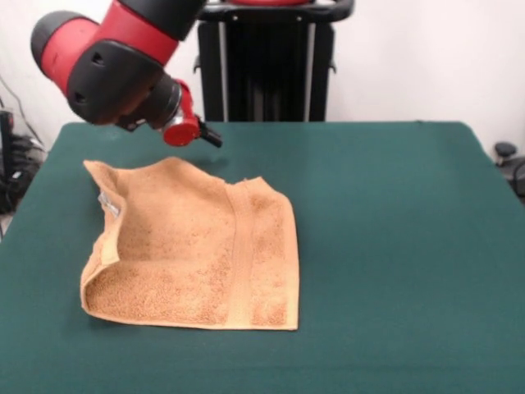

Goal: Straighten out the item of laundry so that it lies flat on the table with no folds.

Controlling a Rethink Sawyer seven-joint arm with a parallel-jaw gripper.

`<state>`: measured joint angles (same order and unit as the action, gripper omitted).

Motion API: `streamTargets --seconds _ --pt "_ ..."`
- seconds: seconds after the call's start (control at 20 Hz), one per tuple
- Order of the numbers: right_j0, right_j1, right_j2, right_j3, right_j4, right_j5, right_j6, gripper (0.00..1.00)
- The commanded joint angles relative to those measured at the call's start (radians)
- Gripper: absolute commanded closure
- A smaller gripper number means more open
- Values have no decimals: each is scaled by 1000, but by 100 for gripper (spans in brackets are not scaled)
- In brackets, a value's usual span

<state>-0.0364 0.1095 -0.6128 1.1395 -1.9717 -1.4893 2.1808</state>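
Observation:
The orange-tan towel [197,250] lies on the dark green table [394,230], left of the middle. Its left part is folded over, with a raised fold running down the left edge and a doubled layer along the near left side. A flat woven band runs from far to near, right of the towel's middle. A small grey thing [107,203] sits at the towel's left edge; I cannot tell what it is. The red and black arm [115,70] hangs over the table's far left corner. Its red end with a black tip [195,130] is above the table, just beyond the towel's far edge and apart from it.
The robot's black pedestal [267,66] stands behind the table's far edge. The green cloth shows bare to the right of the towel. Dark gear [509,160] shows past the right edge, and cables [16,156] show past the left edge.

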Motion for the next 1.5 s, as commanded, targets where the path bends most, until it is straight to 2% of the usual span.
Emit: streamTargets --seconds 0.05,0.15,0.3,0.75,1.1,1.5 --pt "-20 -49 140 -23 128 109 115 100" --pt "-37 -70 159 -8 155 86 107 100" --pt "-75 -97 208 6 179 -16 132 100" --pt "-87 -104 221 17 210 33 96 100" --pt "-110 -106 263 23 208 -36 113 100" --pt "-101 -61 265 17 206 85 41 100"
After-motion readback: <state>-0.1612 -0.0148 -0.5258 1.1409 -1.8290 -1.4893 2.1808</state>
